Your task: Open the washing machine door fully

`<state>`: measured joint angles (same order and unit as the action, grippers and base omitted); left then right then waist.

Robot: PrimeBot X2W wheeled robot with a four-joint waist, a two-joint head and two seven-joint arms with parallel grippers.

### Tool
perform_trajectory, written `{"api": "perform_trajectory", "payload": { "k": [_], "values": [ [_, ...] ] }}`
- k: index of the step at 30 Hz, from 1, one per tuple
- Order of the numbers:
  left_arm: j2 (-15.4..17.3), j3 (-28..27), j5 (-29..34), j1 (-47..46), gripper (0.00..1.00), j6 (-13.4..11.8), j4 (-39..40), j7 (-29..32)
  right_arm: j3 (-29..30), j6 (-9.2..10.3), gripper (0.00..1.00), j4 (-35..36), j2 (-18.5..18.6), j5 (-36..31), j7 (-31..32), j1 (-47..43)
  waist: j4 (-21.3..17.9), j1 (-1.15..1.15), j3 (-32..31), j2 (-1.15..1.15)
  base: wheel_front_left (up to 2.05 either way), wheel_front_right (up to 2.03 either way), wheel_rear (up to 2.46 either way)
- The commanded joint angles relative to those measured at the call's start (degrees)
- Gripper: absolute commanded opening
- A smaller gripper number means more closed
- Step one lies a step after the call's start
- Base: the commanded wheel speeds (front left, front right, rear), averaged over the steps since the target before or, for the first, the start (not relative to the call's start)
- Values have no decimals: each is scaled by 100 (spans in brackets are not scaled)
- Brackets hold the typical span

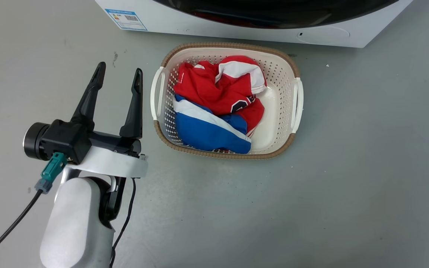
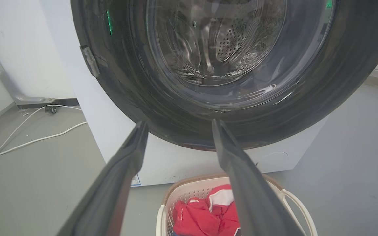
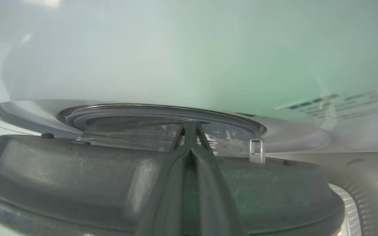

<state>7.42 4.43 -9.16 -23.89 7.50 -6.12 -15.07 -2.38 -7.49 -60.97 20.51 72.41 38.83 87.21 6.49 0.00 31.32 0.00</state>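
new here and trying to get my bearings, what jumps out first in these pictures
The red, white and blue clothes heaped in the cream basket on the floor before the washer catch the eye first. In the left wrist view the big black-rimmed door looms beyond the open left claw. In the right wrist view the right claw, shut, lies across the door's dark edge.

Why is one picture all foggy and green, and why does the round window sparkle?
Right wrist view: the camera is very close, so the washing machine front blurs, tinted green. Left wrist view: the wide lens bulges the washing machine door, and light glints off its glass. Head view: sharp, evenly lit.
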Motion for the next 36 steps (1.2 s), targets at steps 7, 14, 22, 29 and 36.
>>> {"api": "perform_trajectory", "payload": {
  "k": [7, 14, 22, 29, 36],
  "values": [
    [32, -17, 58, 13, 100, -2, -14, -15, -94, -1, 0, 102, -110, 9, 467, -360, -67, 0, -135, 0, 0, 0, 0],
    [-5, 14, 65, 155, 100, -2, -94, -14, -149, -1, 0, 329, -101, 21, 890, -776, -98, 0, -422, 0, 0, 0, 0],
    [-73, 19, 43, 366, 100, -2, -215, -14, -223, -1, 0, 846, -245, 88, 1316, -1533, -114, 0, -893, 0, 0, 0, 0],
    [-75, 90, 29, 665, 100, -2, -377, -14, -245, -1, 0, 1328, -465, 177, 1597, -2358, -144, 0, -1356, 0, 0, 0, 0],
    [-100, 177, -5, 934, 100, -2, -552, -14, -239, -1, 0, 1797, -759, 207, 1774, -3157, -132, 0, -1789, 0, 0, 0, 0]
  ]
}}
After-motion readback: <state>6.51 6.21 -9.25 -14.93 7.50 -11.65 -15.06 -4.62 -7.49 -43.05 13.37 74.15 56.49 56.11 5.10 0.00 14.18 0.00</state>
